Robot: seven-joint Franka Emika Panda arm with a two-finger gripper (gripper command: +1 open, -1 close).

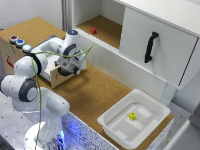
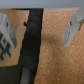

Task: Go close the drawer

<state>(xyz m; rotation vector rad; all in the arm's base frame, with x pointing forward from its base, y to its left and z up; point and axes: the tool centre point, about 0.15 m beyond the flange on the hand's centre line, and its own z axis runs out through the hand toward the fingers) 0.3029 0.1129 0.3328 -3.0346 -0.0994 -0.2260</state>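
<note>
The drawer [image 1: 52, 76] is seen pulled out, the claw [image 1: 71, 69] just beside its front; claw fingers [image 2: 73, 29] are spread, nothing held, shown only at the wrist.

- A robotics lab or test bench, not a home: a white Franka arm [image 1: 35, 92] stands bolted on a perforated metal base plate [image 1: 12, 127].
- The worktop is a cork-covered board [image 1: 95, 92], a mock-up surface.
- A plain white cabinet [image 1: 160, 42] with a black handle [image 1: 151, 47] and a white plastic tub [image 1: 134, 120] look like staged props.
- A wooden box carries coloured push buttons [image 1: 20, 43].
</note>
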